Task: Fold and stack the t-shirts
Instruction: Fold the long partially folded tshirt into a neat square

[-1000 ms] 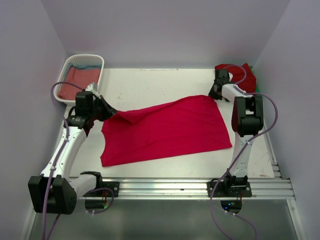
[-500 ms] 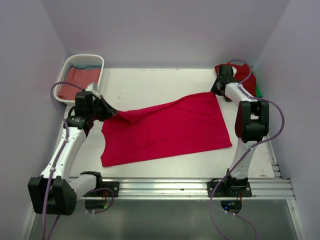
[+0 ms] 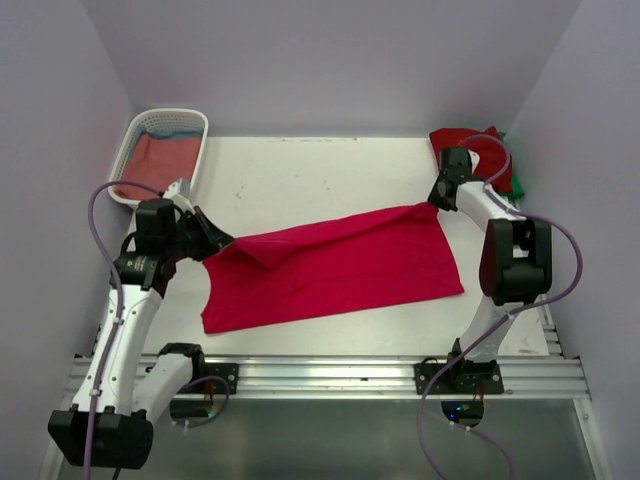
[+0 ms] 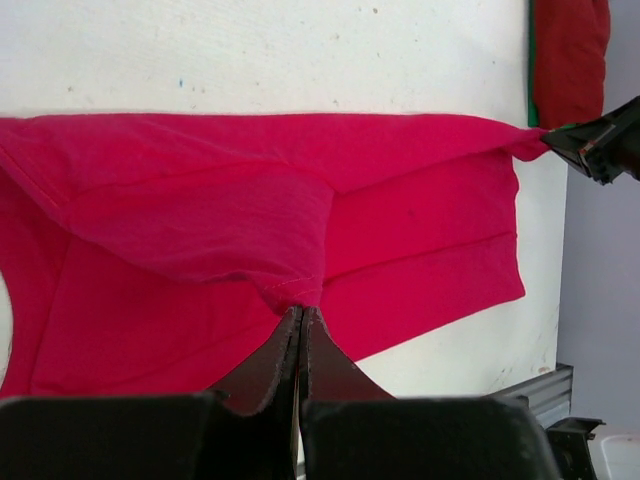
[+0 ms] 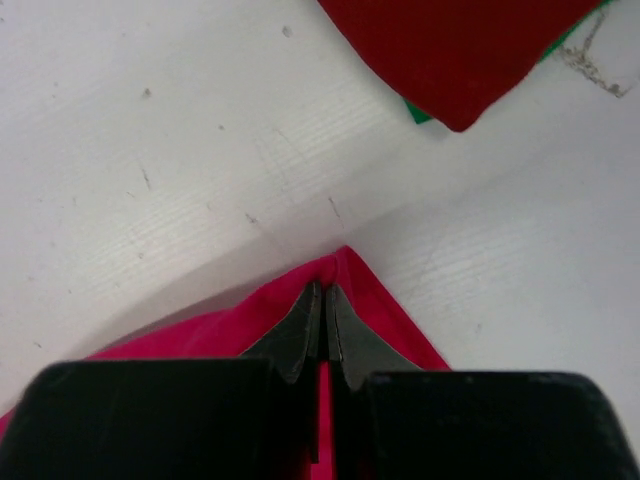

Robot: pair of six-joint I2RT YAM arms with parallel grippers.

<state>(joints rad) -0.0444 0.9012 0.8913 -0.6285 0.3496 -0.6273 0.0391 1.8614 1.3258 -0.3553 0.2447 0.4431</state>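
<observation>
Left arm [image 3: 125,320] nearer, crimson tee [image 3: 340,265] in grip.

White arms [image 3: 125,320], black joints [image 3: 511,262], purple cables [image 3: 578,265]

I read no text, brand, number or sign in any view. Crimson t-shirt [image 3: 340,265]: no legible label. White basket [image 3: 170,113], table [image 3: 300,175]: only scuffs and specks, no characters I can make out.

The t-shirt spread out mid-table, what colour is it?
Bright crimson, plain, with no print visible. The t-shirt shows best in the top external view.
</observation>
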